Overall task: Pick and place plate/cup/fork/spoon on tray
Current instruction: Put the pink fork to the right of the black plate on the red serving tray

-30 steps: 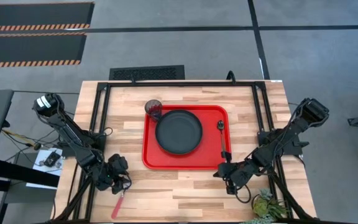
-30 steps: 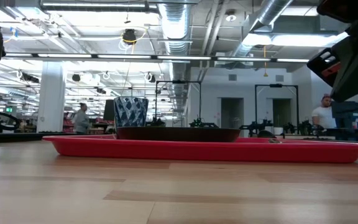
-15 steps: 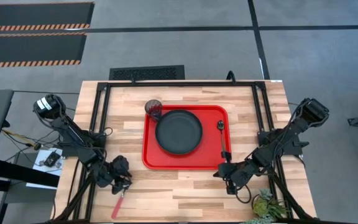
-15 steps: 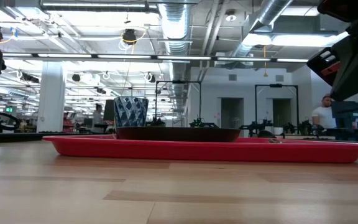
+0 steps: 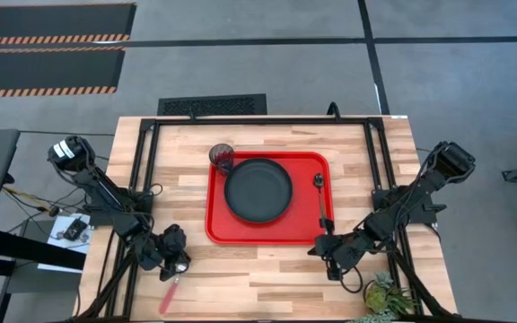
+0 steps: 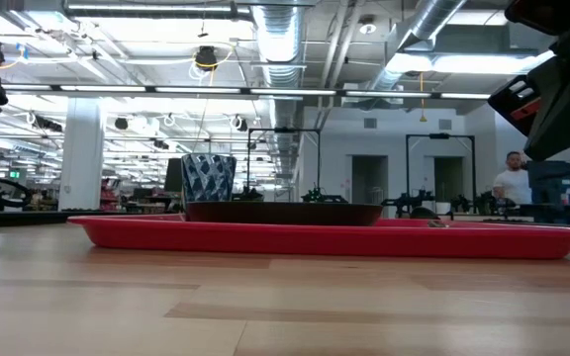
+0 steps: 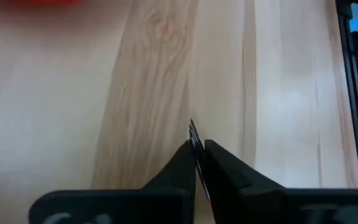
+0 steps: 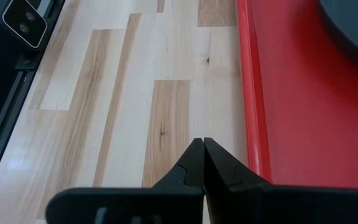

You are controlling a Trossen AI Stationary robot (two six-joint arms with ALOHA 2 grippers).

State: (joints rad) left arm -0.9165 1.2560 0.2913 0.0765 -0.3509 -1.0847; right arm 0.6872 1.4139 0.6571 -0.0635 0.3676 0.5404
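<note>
Plate [image 5: 258, 189], cup [image 5: 221, 157], spoon [image 5: 319, 199] on tray [image 5: 215, 224].

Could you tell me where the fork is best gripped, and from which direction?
The fork lies flat on the table, off the tray. Grip it from straight above, across its slim width. The left gripper is at its tine end, shut on it; the red handle is also free.

No legible txt, labels, brands or nos. were found in any view. Faint raised marks on the left gripper [image 7: 196, 163] body could not be read.
</note>
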